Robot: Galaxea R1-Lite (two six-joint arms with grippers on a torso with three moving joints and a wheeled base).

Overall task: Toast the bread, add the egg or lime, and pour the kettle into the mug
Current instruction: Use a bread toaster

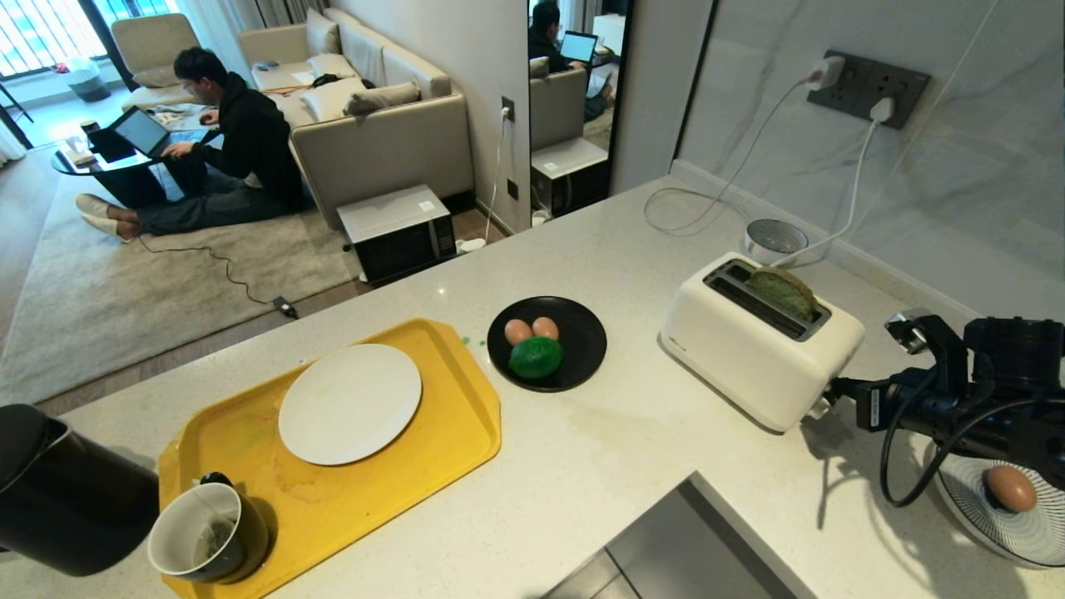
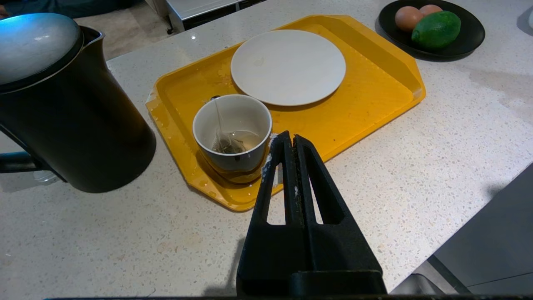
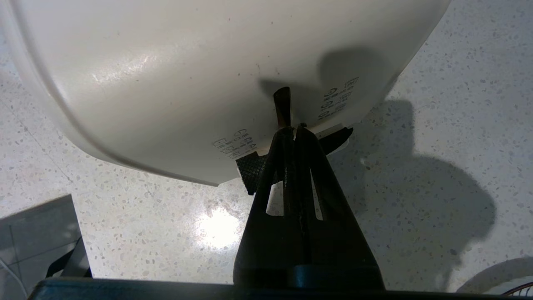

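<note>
While the bread [image 1: 782, 291] stands partly out of the far slot of the white toaster [image 1: 749, 353], its green face and brown crust showing above the top, the right hand [image 3: 291, 127] is at the toaster's near end with its fingers pressed together, the tips against the dark lever slot [image 3: 282, 104] just above a black textured lever tab [image 3: 252, 171]; whether they bear on the tab cannot be told. In front of that arm, the single egg [image 1: 1011, 488] lies on a white striped dish [image 1: 1032, 532] at the right edge of the worktop [image 1: 632, 466]. Left of the toaster a black plate [image 1: 582, 341] carries the lime [image 1: 536, 357] with two paired eggs [image 1: 531, 329] just behind it, touching it. Further left sits a yellow tray [image 1: 449, 433] holding an empty white plate [image 1: 349, 403] and, at its near corner, the mug [image 2: 232, 133], which has a tea bag and a little liquid inside. The kettle [image 2: 62, 108] stands on the worktop just beside the tray, near the mug. The left hand [image 2: 290, 135] hovers just beside the mug, fingers pressed together and holding nothing. Beyond the worktop a person [image 1: 233, 150] sits on the floor at a laptop.
</note>
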